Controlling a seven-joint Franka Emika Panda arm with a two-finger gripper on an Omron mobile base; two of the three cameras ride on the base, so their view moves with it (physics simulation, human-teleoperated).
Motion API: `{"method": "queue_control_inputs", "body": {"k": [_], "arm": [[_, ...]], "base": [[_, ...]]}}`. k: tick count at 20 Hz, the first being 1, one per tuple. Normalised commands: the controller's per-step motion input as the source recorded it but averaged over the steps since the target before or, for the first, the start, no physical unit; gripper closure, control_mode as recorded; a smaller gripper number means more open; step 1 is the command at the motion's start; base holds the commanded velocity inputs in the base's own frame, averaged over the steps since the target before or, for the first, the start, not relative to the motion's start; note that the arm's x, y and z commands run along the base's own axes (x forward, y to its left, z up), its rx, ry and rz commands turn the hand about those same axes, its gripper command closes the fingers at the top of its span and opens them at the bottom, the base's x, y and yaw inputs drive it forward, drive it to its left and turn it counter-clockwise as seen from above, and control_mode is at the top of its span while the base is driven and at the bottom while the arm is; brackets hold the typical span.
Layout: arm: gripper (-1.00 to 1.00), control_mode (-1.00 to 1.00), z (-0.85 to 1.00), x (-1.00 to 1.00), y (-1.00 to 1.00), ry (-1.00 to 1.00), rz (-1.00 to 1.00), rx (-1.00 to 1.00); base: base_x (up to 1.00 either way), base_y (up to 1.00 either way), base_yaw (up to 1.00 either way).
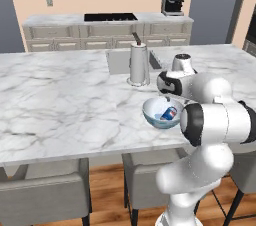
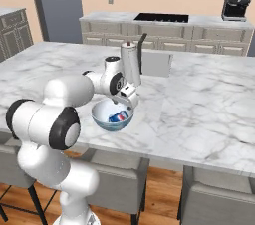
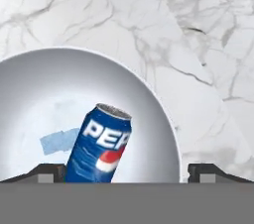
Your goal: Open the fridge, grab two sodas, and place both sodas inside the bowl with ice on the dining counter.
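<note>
Glossy metal soda can [image 3: 99, 144]; smooth glazed bowl [image 3: 149, 99]; polished marble counter [image 1: 60, 90].

White "PEP" lettering, the rest hidden, reads on the blue soda can [image 3: 99, 146] in the bowl [image 3: 149, 99].

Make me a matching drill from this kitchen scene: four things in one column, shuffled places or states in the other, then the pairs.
Things
1. can
2. pitcher
3. hand
4. coffee machine

Places or states
A. upright on the island, beyond the bowl
B. on the back counter, far right
C. leaning inside the bowl
D. open, just above the bowl

Pairs: 1-C, 2-A, 3-D, 4-B
</note>
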Motion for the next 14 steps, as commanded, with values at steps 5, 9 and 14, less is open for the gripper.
{"method": "queue_control_inputs", "body": {"k": [5, 9, 14], "arm": [[-1.0, -1.0, 0.68, -0.81, -0.04, -0.29, 0.0, 0.0], [-1.0, -1.0, 0.38, -0.99, 0.01, -0.12, 0.05, -0.01], [-1.0, -1.0, 0.35, -0.98, 0.06, -0.05, 0.11, -0.02]], "base": [[0.0, 0.0, 0.0], [0.0, 0.0, 0.0], [0.0, 0.0, 0.0]]}}
